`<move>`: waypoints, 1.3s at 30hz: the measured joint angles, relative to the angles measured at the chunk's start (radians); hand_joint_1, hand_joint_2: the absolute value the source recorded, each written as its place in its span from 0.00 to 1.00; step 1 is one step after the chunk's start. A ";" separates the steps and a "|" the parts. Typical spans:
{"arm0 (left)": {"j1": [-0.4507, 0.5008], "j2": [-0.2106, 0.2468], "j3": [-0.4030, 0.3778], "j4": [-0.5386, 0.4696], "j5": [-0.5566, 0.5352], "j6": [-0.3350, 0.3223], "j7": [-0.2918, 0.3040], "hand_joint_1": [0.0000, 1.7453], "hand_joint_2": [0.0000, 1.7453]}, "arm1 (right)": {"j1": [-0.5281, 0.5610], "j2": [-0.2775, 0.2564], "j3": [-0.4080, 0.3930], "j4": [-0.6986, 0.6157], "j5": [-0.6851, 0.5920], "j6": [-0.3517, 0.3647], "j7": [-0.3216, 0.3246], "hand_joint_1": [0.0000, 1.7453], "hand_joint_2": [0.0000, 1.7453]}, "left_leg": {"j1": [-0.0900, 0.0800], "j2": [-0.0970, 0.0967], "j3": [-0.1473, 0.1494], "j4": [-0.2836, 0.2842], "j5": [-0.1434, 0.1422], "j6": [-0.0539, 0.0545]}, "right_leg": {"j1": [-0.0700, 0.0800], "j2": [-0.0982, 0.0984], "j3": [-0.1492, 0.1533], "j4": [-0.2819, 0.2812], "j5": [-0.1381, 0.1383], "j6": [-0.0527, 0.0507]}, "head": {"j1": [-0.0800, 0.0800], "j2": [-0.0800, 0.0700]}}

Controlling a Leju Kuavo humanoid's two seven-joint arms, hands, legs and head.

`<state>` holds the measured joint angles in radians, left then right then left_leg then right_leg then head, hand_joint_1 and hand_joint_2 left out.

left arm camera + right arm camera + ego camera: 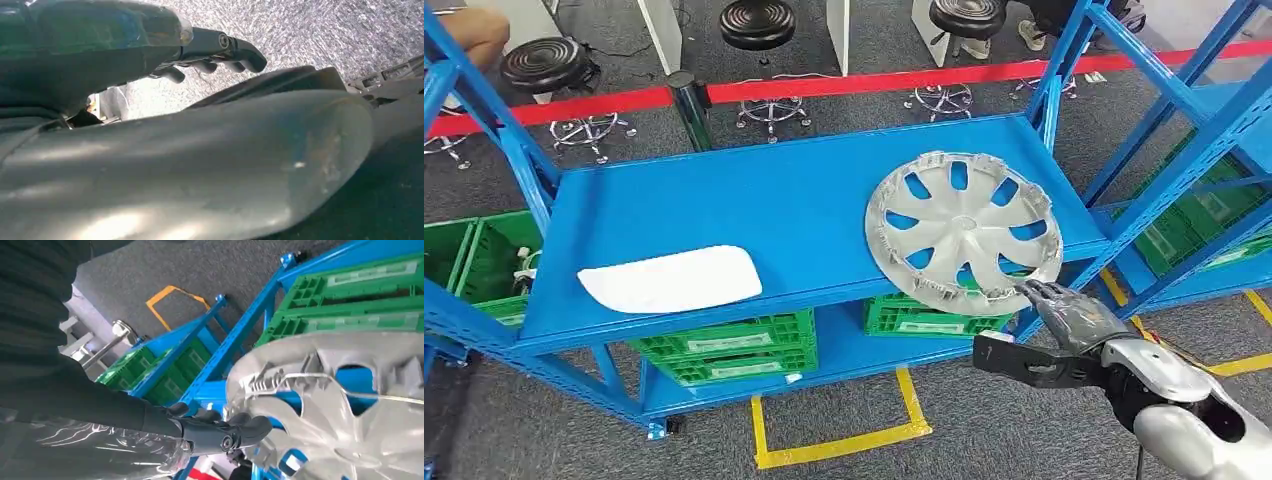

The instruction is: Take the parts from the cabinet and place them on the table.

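A blue steel cabinet [724, 200] of open shelves spans the head view, its top shelf a flat blue sheet with slanted uprights at each end. On the right half of that shelf lies the silver hubcap [964, 228], a round plastic wheel cover with curved spokes, blue showing through its openings, and a ring of small clips around its rim. Its near edge overhangs the shelf's front lip (the wrist view shows the ribbed rim and a thin wire ring running along its back). To its left, well apart, a flat white panel [672, 279] with rounded corners lies near the shelf's front edge; bare blue shelf stretches between and behind the two parts.

Green plastic crates [729, 345] sit on the lower shelf and in the racks to either side. The floor is grey carpet marked with yellow tape [834, 445] in front, with a red barrier belt strung above it behind, where black round stools [759, 25] stand.

The right hand [1064, 305] reaches up at the hubcap's near rim, its dark fingers [235, 432] extended at the edge; whether they actually grip it I cannot tell. The left hand [200, 50] hangs over the carpet with fingers loosely curled, holding nothing.
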<state>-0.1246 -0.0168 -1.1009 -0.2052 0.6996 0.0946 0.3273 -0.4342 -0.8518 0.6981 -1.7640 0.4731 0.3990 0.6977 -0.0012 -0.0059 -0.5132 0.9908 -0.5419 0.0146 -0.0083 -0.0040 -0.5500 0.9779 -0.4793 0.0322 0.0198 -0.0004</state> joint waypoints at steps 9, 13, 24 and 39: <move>-0.001 -0.003 -0.001 0.000 0.013 0.001 -0.016 0.00 0.00 | -0.024 0.020 0.030 0.060 0.010 -0.017 -0.005 0.00 1.00 | 0.000 0.013 0.000 -0.001 -0.001 0.001 | 0.000 0.007 0.000 0.000 0.000 0.000 | 0.000 0.000; -0.001 -0.008 -0.001 0.000 0.021 0.001 -0.012 0.00 0.00 | -0.053 0.031 0.052 0.079 0.010 -0.029 -0.018 0.00 1.00 | 0.000 0.016 0.001 -0.001 -0.002 0.001 | 0.000 0.010 -0.001 0.000 0.001 0.000 | 0.000 0.000; -0.002 -0.016 -0.001 0.000 0.017 0.007 -0.004 0.00 0.00 | -0.117 0.049 0.104 0.110 0.260 -0.110 -0.106 0.00 1.00 | 0.000 0.018 0.001 -0.001 -0.002 0.002 | 0.000 0.012 -0.001 0.001 0.001 0.000 | 0.000 0.000; -0.002 -0.016 -0.002 0.000 0.004 0.010 -0.003 0.00 0.00 | -0.178 0.086 0.127 0.217 0.299 -0.035 -0.091 0.00 1.00 | 0.000 0.017 0.002 -0.001 -0.002 0.002 | 0.000 0.012 -0.001 0.001 0.001 0.000 | 0.000 0.000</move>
<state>-0.1269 -0.0328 -1.1025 -0.2049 0.7038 0.1049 0.3239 -0.6121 -0.7660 0.8251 -1.5466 0.7717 0.3643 0.6069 -0.0013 0.0113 -0.5115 0.9900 -0.5443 0.0161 -0.0086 0.0080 -0.5512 0.9786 -0.4787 0.0317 0.0198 -0.0004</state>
